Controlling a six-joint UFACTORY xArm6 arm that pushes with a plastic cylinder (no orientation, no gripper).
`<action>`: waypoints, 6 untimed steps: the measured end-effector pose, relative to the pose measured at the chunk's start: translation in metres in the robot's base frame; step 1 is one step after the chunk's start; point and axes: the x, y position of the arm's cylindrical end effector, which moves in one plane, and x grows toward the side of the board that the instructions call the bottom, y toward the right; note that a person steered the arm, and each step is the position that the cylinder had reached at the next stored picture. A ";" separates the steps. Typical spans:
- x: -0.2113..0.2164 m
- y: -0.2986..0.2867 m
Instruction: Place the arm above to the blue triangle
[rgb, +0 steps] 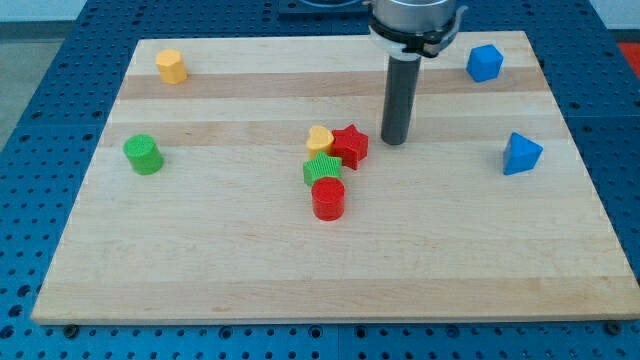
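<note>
The blue triangle lies near the board's right edge, at mid height. My tip rests on the board near the middle, well to the left of the blue triangle and slightly above its level. The tip stands just right of the red star, apart from it. A blue cube sits at the top right, above the triangle.
A cluster sits left of the tip: yellow heart, red star, green block, red cylinder. A green cylinder is at the left, a yellow block at the top left. The wooden board lies on a blue perforated table.
</note>
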 end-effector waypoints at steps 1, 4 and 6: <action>0.000 0.018; -0.005 0.064; -0.006 0.102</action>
